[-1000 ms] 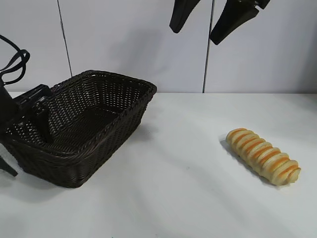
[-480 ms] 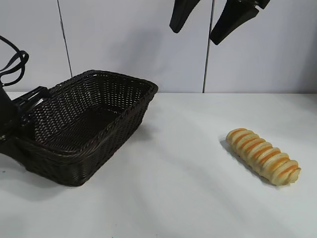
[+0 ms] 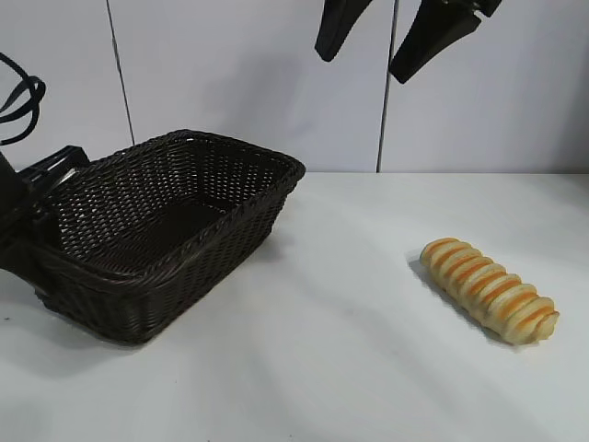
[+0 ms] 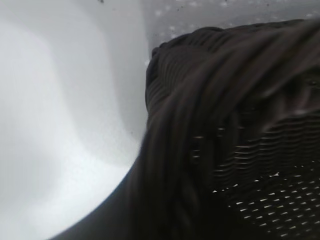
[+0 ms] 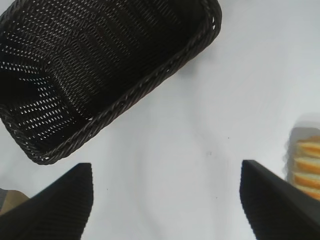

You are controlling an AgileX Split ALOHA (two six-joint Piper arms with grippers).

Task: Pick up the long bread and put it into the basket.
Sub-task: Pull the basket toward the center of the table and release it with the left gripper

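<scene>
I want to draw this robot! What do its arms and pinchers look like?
Both are black. The right gripper has two long, flat fingers that taper to blunt tips, like dark paddles. The left gripper is black and blocky, with thin black cables looping above it.

Basket [image 5: 165,65] well apart from long bread [image 5: 306,162]; right hand [image 5: 167,212] spread wide between.
</scene>
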